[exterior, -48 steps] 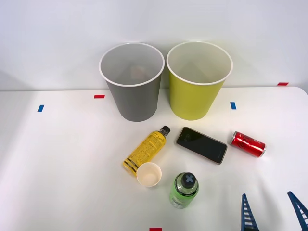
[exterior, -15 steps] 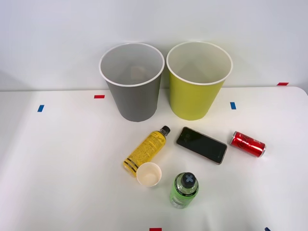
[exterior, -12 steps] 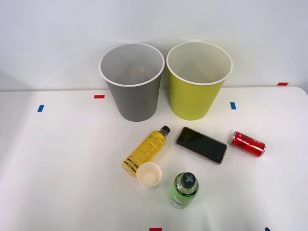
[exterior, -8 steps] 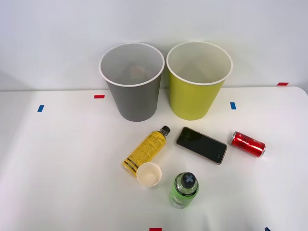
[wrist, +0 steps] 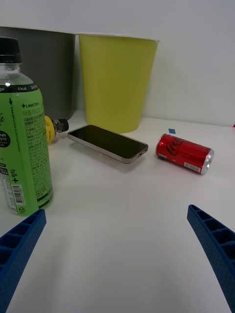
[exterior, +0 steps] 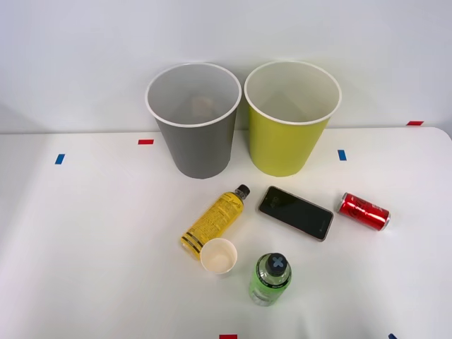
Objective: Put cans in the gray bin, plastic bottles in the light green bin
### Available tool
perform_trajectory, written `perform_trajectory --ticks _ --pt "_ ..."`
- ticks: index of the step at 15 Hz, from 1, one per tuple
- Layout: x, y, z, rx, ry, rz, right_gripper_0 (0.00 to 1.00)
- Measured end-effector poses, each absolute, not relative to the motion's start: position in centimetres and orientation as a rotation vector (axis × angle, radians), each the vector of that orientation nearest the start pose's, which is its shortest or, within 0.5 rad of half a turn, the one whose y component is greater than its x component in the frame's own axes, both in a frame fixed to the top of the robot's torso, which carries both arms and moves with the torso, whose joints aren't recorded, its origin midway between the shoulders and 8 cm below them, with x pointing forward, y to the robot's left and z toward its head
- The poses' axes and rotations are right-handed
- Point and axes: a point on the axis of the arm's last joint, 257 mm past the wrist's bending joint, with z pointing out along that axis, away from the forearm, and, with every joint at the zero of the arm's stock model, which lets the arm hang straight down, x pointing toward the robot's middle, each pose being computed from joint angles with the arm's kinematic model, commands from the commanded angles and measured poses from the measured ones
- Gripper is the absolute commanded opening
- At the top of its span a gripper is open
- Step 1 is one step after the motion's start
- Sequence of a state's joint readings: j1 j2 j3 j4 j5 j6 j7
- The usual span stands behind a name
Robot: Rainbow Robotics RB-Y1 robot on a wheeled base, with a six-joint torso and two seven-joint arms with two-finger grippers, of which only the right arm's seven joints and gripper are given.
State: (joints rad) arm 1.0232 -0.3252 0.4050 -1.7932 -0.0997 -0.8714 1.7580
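- A white table (exterior: 85, 254) runs up to a pale wall, with small red and blue tape marks scattered on it.
- The gray bin (exterior: 195, 120) stands upright at the back, left of centre. Something pale and orange lies at its bottom, likely one can already dropped in, though I cannot tell for sure.
- The green bin (exterior: 291, 119) stands just beside it on the right, and looks empty.
- The yellow bottle (exterior: 215, 220) lies on its side in front of the bins, cap pointing toward them. Its base is touching or nearly touching a paper cup (exterior: 218, 256).
- The green bottle (exterior: 270, 279) stands upright near the front edge, right of the cup.
- A phone (exterior: 296, 212) lies flat between the yellow bottle and the red can (exterior: 364, 211), which lies on its side, well apart from the bins.
- The gripper (wrist: 117, 254) hovers low at the table's near edge, its blue fingers (wrist: 215, 242) spread wide with nothing between them, the green bottle just beside one finger.
- Risks: a sideways sweep could tip the green bottle. The red can may roll away if the fingers close off-centre. The phone lies near it and could get nudged. Reaching for the yellow bottle could knock the cup.
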Motion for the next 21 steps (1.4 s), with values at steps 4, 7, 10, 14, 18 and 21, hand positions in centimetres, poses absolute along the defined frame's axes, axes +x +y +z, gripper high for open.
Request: perform_trajectory --ticks 4,7,10,14,18,21 --pt "18.21 -20.07 -28.33 -0.167 1.522 0.003 1.00" --pt "18.21 -20.07 -28.33 -0.167 1.522 0.003 1.00" --pt "18.21 -20.07 -28.33 -0.167 1.522 0.003 1.00" --pt "18.21 -20.07 -28.33 -0.167 1.522 0.003 1.00" --pt "18.21 -20.07 -28.33 -0.167 1.522 0.003 1.00" --pt "18.21 -20.07 -28.33 -0.167 1.522 0.003 1.00"
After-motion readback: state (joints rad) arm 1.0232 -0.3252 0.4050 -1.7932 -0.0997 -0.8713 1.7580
